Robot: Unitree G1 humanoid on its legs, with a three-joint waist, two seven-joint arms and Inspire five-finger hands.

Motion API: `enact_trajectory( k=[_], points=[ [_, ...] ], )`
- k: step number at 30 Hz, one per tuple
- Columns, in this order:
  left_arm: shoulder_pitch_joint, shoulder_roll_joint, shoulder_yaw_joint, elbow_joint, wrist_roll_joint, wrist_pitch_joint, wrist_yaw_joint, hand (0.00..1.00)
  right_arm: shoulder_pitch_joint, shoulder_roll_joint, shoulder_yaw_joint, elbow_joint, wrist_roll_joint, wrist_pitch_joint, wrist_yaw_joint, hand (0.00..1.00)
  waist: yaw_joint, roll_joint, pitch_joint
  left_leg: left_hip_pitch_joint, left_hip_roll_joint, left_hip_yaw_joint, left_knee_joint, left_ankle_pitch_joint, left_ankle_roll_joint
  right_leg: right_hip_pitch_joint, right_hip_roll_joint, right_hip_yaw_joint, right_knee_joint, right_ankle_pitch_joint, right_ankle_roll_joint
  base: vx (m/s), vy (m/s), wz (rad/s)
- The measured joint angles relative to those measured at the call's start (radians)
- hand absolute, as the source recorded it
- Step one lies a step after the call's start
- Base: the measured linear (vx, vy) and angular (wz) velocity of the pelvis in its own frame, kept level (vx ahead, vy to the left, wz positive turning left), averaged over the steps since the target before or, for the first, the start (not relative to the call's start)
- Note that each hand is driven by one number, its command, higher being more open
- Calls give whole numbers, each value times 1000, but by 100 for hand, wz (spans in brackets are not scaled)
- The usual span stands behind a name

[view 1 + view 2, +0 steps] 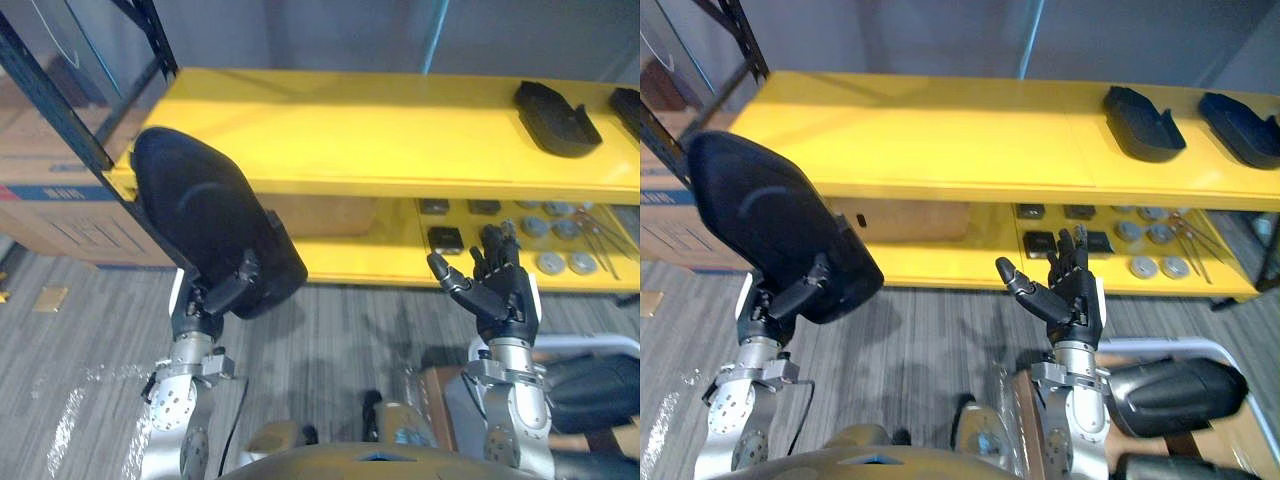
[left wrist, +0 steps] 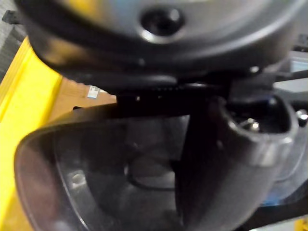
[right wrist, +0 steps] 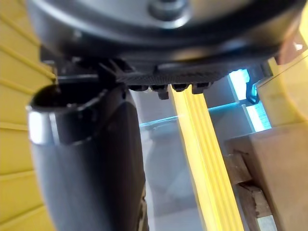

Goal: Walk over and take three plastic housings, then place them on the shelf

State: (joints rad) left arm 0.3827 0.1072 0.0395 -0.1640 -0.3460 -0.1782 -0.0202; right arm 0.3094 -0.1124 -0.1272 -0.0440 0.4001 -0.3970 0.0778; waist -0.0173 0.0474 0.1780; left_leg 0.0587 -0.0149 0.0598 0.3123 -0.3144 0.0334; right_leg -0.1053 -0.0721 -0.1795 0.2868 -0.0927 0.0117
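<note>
Before the yellow shelf (image 1: pixel 400 140), at its left end, I hold a black plastic housing (image 1: pixel 205 215) raised in my left hand (image 1: pixel 205 298), about level with the shelf's top deck. My thumb is clamped over the housing's rim. The left wrist view looks into its hollow side, so I judge I am gripping the edge wall because the shell is too broad to wrap. It hangs tilted, with its hollow side toward me. I cannot tell whether it touches the shelf's front lip or only overlaps it in view.

Toward the shelf's right end, two more housings (image 1: pixel 1145 122) lie on the top deck, hollow side up and well apart from mine. That makes this one the third, I reckon, and the bare stretch of deck between them and the left end is where it belongs.

My right hand (image 1: pixel 1065 290) is empty, its fingers straight and relaxed, in front of the shelf's lower deck near the middle. There it stays out of the carrying arm's path, yet sits close enough to steady the shell if it tips.
</note>
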Motion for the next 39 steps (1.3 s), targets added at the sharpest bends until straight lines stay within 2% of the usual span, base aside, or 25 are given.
enact_trajectory(
  k=[1,2,3,4,5,7,8,10,11,12,13,14,16,19,21,25,27,30,32,34,37,39],
  points=[
    [6,2,1,2,0,0,0,0,-5,-2,-1,0,0,-4,-1,100,0,5,-4,-3,13,9,40,6,-17,16,10,0,-18,-5,-1,409,-141,6],
    [3,2,-3,13,-1,-1,-2,0,-13,0,-8,0,9,-7,-8,100,-15,9,-3,-76,41,35,220,11,-33,43,23,-8,-28,-23,-12,502,-157,7],
    [4,-4,-9,26,-1,0,-9,0,-11,-2,-15,-1,8,-7,-16,100,-14,9,-2,-157,75,56,441,56,-67,93,30,-10,-48,-24,-12,418,-130,-5],
    [5,-6,-10,34,-1,0,-14,0,-11,-3,-21,0,7,-8,-17,100,-8,9,-1,-183,90,64,517,73,-72,121,33,-6,-62,-26,-15,489,-110,-39],
    [3,-6,-12,42,-1,0,-23,0,-16,-2,-33,-2,7,-23,-19,100,-2,6,1,-218,119,77,560,47,-74,184,33,15,-105,-28,-17,320,-42,-43],
    [-5,-6,-12,42,-1,-1,-45,0,-27,-2,-56,-11,5,-39,-20,100,0,4,3,-246,136,77,484,23,-76,213,24,41,-129,-28,-18,407,15,-49],
    [-13,-6,-12,41,-1,-1,-58,0,-44,-2,-68,-12,6,-41,-22,100,4,1,5,-251,134,74,371,24,-76,227,4,72,-134,-31,-17,385,143,-64],
    [-26,-6,-12,37,0,-3,-80,0,-64,-9,-86,-14,5,-43,-28,100,2,-1,6,-250,119,49,162,71,-83,239,-28,110,-130,-36,-9,280,200,-56],
    [-26,-7,-12,28,0,-15,-86,0,-65,-17,-91,-19,5,-43,-29,100,-1,10,4,-232,110,17,36,147,-88,248,-32,129,-127,-50,11,273,301,-65],
    [-21,-11,-13,-1,0,-29,-88,0,-58,-39,-96,-40,4,-43,-30,100,0,50,-2,-208,136,-21,-91,345,-118,247,-19,161,-107,-92,54,288,331,-78],
    [-45,5,-2,-4,-1,-44,-80,0,-59,-25,-83,-39,-2,-35,-33,100,-3,5,10,-195,105,13,-58,315,-108,248,-63,188,-85,-130,74,216,259,-66],
    [-54,7,0,-6,-4,-50,-74,0,-57,-26,-78,-44,-2,-33,-33,100,-9,1,10,-195,99,19,-56,301,-99,244,-70,189,-79,-129,74,160,175,-38],
    [-81,18,5,-24,-7,-59,-74,0,-46,-19,-66,-71,-1,-30,-35,100,-19,-29,11,-191,75,61,-49,274,-75,231,-108,188,-74,-119,88,140,150,-31],
    [-81,21,-13,-64,-4,-58,-91,0,-20,12,-67,-104,0,-30,-36,100,-44,-41,16,-162,66,72,-42,249,-65,225,-120,184,-21,-96,115,109,111,-14],
    [-81,27,-26,-79,-1,-58,-98,0,-3,30,-67,-110,0,-30,-32,100,-45,-47,15,-124,63,83,-71,249,-63,222,-127,180,10,-84,128,63,73,-22],
    [-102,32,-25,-133,-1,-58,-126,0,-9,39,-65,-110,-3,-32,-25,100,-47,-46,7,-108,64,123,-126,267,-50,207,-134,183,-23,-31,139,11,73,-26],
    [-128,44,-25,-143,-5,-58,-132,0,-32,39,-43,-123,-3,-32,-21,100,-43,-46,6,-110,70,145,-144,275,-46,209,-132,181,-80,8,153,-43,75,-28],
    [-160,70,-21,-147,-11,-54,-147,0,-73,20,-18,-164,-3,-30,-4,100,-43,-46,5,-120,73,160,-161,283,-43,213,-130,170,-146,44,155,-85,57,-18],
    [-180,78,-23,-162,-10,-29,-160,0,-92,-18,-18,-188,-4,-17,24,100,-43,-46,5,-122,72,162,-180,294,-50,219,-130,132,-173,56,150,-91,2,3],
    [-202,94,-26,-162,-10,-4,-165,0,-90,-41,-19,-212,-2,5,40,100,-55,-45,2,-120,68,151,-201,307,-44,233,-132,90,-186,55,150,-78,-34,27],
    [-281,117,-62,-141,-16,52,-171,0,-87,-48,-37,-222,0,19,47,100,-91,-25,-5,-107,62,167,-290,365,-37,234,-136,44,-188,55,150,-75,-30,41],
    [-319,129,-87,-136,-38,99,-164,0,-87,-48,-38,-222,0,21,50,100,-97,-14,-8,-80,64,209,-339,396,-37,233,-139,46,-187,54,148,-70,-2,-1]
  ],
)
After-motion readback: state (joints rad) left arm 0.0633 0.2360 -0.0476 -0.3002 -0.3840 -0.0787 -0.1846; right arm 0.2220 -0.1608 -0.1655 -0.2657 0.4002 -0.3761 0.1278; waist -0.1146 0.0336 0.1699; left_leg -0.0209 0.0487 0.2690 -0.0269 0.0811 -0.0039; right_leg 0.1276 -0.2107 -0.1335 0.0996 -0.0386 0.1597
